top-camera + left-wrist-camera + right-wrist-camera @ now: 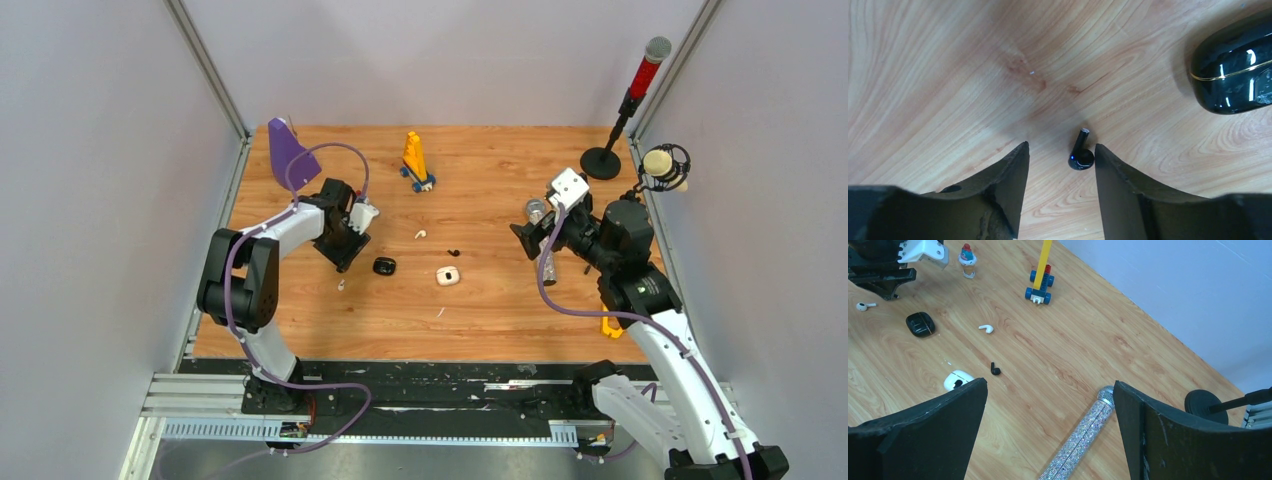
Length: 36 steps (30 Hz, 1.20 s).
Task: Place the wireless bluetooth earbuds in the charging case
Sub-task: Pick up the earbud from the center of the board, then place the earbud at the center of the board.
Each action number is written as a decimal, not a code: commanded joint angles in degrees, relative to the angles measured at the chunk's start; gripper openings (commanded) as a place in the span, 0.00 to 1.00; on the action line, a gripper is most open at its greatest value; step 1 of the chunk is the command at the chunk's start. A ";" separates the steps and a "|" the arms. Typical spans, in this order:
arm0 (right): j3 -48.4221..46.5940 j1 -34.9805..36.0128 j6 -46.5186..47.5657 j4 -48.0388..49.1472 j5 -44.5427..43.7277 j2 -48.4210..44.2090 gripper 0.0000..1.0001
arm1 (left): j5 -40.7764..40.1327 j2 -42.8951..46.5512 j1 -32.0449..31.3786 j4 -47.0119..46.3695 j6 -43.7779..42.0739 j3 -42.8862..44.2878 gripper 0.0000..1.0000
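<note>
My left gripper point(345, 248) point(1060, 146) is open and low over the table. A glossy black earbud point(1081, 152) lies on the wood between its fingers, close to the right finger point(1128, 190), not gripped. The closed black case point(1233, 70) point(384, 266) lies just to the right. The white case point(447, 275) point(958, 380) has a dark spot on top. Another black earbud point(454, 252) point(995, 370) and a white earbud point(421, 234) point(986, 328) lie mid-table. A second white earbud point(341, 286) point(863, 305) lies near the left gripper. My right gripper point(530, 240) point(1050, 385) is open and empty, raised.
A glittery microphone point(1083, 435) point(545, 255) lies under my right gripper. A yellow block toy on blue wheels point(416, 160), a purple object point(290, 150) and a microphone stand point(602, 160) stand at the back. A thin white sliver point(440, 312) lies near the front.
</note>
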<state>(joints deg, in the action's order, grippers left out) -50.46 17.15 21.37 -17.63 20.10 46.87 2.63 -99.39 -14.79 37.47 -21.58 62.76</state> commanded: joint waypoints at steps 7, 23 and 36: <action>0.37 0.26 0.31 2.51 1.17 -1.43 1.00 | 1.13 -0.71 0.90 -1.78 -0.43 -0.52 0.46; 0.27 0.26 0.15 2.51 1.16 -1.26 1.00 | 4.44 -0.76 0.64 -0.46 -0.50 2.83 0.29; 0.14 0.27 0.55 2.60 -0.44 -0.91 1.00 | 4.83 -12.06 -13.65 -0.55 2.22 22.89 0.29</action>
<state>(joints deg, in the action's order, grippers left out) -50.46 17.19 21.37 -17.21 20.03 46.24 6.20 -105.30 -23.77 38.37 -21.10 79.66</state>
